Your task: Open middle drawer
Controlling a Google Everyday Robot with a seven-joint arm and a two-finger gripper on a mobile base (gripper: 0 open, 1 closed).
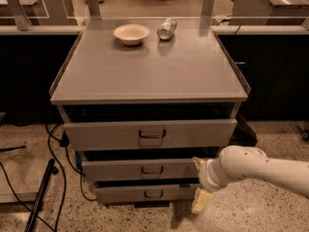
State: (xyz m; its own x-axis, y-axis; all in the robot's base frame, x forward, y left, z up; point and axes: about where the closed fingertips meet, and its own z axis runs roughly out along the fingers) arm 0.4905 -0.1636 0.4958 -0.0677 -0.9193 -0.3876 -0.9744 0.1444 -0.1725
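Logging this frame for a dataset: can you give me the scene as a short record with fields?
cabinet top: bowl and a can lying on its side
middle drawer: handle not gripped
gripper: at the middle drawer's right end, right of the handle
fingers: open, one above the other
arm: comes in from the right

Dim warm light falls from above: a soft sheen lies on the desk point(154, 66), the drawer gaps point(145, 111) stay black, and the gripper point(199, 180), near right, shows pale.
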